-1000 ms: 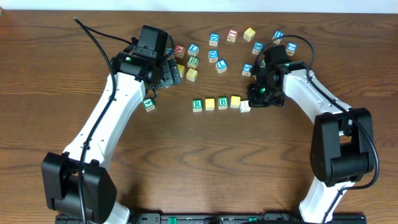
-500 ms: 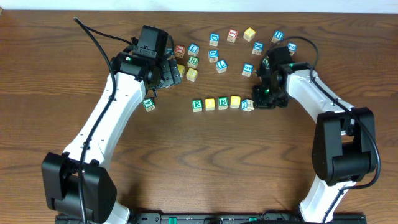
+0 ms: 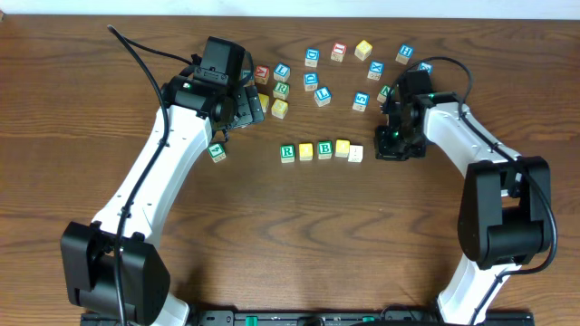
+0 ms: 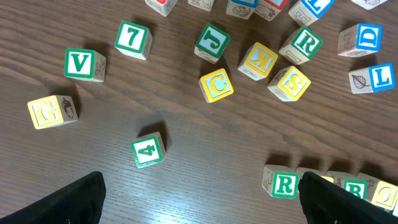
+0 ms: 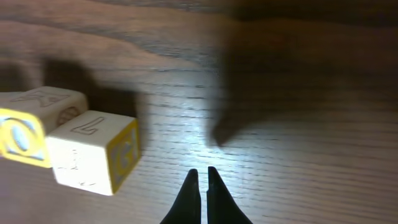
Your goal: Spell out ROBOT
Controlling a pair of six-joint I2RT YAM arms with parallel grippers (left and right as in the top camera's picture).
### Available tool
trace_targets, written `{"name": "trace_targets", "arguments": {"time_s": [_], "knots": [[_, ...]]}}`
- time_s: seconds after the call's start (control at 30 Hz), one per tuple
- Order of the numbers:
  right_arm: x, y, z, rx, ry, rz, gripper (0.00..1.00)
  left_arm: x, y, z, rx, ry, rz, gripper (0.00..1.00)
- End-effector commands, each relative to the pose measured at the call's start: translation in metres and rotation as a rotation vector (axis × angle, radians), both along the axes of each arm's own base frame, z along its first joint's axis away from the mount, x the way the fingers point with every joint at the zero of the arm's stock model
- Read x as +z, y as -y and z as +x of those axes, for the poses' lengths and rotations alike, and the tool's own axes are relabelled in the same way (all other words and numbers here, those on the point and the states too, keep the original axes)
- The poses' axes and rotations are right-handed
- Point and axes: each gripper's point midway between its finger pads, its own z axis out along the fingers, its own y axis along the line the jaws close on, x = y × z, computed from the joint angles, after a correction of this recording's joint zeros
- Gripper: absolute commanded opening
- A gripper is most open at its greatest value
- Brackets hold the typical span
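right pincer [image 5: 200, 180] closed, empty, just backed away from t cube [image 3: 356, 154]; cube now sits on desk [image 3: 272, 235] at right end of row [image 3: 324, 150], touching yellow neighbour [image 3: 343, 148]; word looks incomplete; left pincer [image 4: 200, 186] wide, idle

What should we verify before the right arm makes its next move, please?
1. Right gripper free of the cubes: ok. It is shut, holds nothing and sits apart from the end cube.
2. Five cubes in the row: ok. R cube, yellow cube, B cube, second yellow cube, end cube.
3. End cube in line with the row: not ok. It sits off the line, nearer the robot.
4. T face up on the end cube: cannot tell. From overhead its top looks pale.
5. Left gripper unloaded: ok. It is open with nothing between its fingers.
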Motion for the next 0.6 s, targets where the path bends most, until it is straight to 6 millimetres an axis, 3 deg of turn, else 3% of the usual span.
{"name": "trace_targets", "arguments": {"time_s": [0.0, 0.13, 0.57], "knots": [[0.02, -0.021, 0.011, 0.039, 0.047, 0.126, 0.01, 0.013, -0.003, 0.002, 0.003, 0.032, -0.001, 0.98], [0.034, -0.043, 0.014, 0.072, 0.075, 0.256, 0.01, 0.013, -0.003, 0.002, 0.003, 0.032, -0.001, 0.98], [0.033, -0.043, 0.017, 0.073, 0.091, 0.259, 0.01, 0.013, -0.003, 0.002, 0.003, 0.032, -0.001, 0.98]]}}
